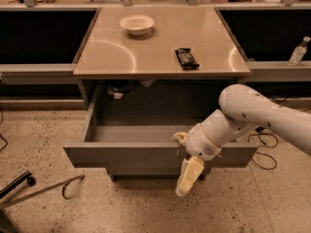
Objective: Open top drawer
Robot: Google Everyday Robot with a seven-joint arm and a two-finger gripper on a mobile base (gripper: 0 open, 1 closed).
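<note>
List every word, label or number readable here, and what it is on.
No text can be read.
Dark packet on the tabletop: print too blurred.
Bottle at right: label too small.
Top drawer, pulled out, and the tool at its front: no markings.

White rounded arm (252,113), cream gripper (186,171) (at top drawer (121,157)).
</note>
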